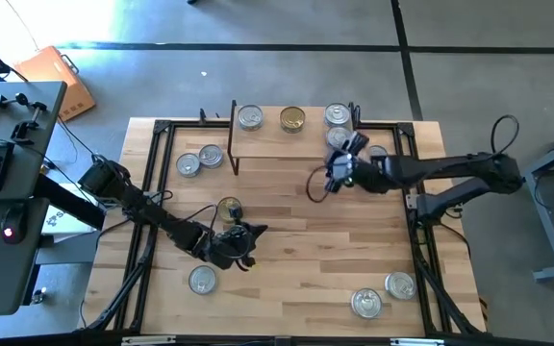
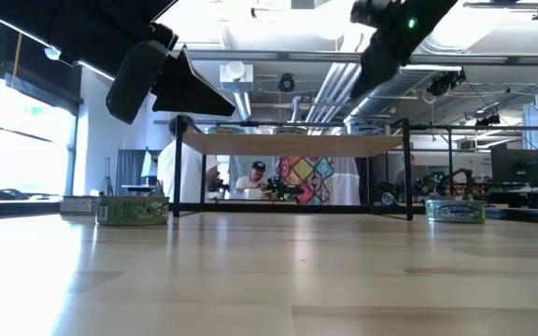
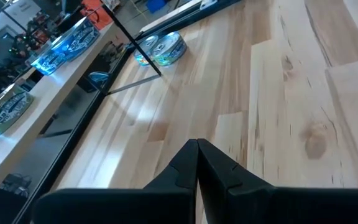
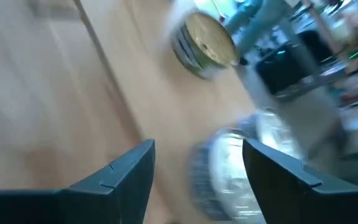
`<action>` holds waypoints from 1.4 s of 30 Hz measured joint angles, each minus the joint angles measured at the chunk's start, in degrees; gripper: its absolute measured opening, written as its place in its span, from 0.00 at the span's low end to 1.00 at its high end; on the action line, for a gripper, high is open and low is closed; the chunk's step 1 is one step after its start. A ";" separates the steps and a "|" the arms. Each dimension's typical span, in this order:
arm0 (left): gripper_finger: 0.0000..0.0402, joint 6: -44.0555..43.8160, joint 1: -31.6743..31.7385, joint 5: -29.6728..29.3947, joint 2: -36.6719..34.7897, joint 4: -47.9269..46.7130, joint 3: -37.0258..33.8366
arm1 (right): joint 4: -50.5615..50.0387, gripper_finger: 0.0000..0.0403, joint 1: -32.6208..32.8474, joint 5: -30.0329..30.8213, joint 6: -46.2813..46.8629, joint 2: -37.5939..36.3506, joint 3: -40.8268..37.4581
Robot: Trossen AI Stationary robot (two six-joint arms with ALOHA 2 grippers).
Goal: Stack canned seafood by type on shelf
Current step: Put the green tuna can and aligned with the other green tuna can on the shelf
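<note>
Currently recorded:
Right gripper [image 4: 197, 168]: fingers spread, positioned at shelf [image 1: 291, 144] right end.
Left gripper [image 3: 197, 163]: fingers pressed together, empty.

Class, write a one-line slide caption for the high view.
Right claw open beside small wooden shelf bearing four round tins; left claw shut.

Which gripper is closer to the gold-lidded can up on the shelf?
The right. The right gripper hangs by the shelf's right end, jaws open, a short way from the gold-lidded can. The left gripper is shut, farther off, over the tabletop's front half.
</note>
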 joint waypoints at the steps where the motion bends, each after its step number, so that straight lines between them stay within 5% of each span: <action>1: 0.00 -0.01 0.00 0.00 0.00 0.11 0.00 | 0.18 0.57 1.65 -1.04 3.92 -0.05 -0.11; 10: 0.00 -6.68 -1.26 0.24 -1.81 -6.04 -0.04 | 23.87 0.56 23.37 -8.75 18.44 3.29 -16.39; 15: 0.00 -17.26 -2.14 0.87 -10.84 -25.24 -0.02 | 37.80 0.56 32.70 -6.97 25.37 8.68 -22.46; 21: 0.00 -47.98 3.06 11.53 -19.65 -57.44 -0.02 | 50.68 0.56 36.47 2.86 27.64 17.90 -23.29; 25: 0.00 -57.87 6.73 17.41 -19.39 -65.87 -0.04 | 55.60 0.56 35.70 5.67 23.58 23.20 -21.70; 32: 0.00 -52.66 10.59 26.28 -11.46 -52.79 -0.04 | 56.13 0.56 33.05 3.35 18.65 25.72 -19.52; 38: 0.00 -41.41 11.77 37.44 -2.95 -28.67 -0.12 | 56.25 0.56 32.38 2.83 17.55 25.61 -19.39; 42: 0.00 -31.74 10.07 41.58 -3.76 -15.04 3.47 | 56.47 0.56 32.38 2.81 17.97 25.61 -19.39</action>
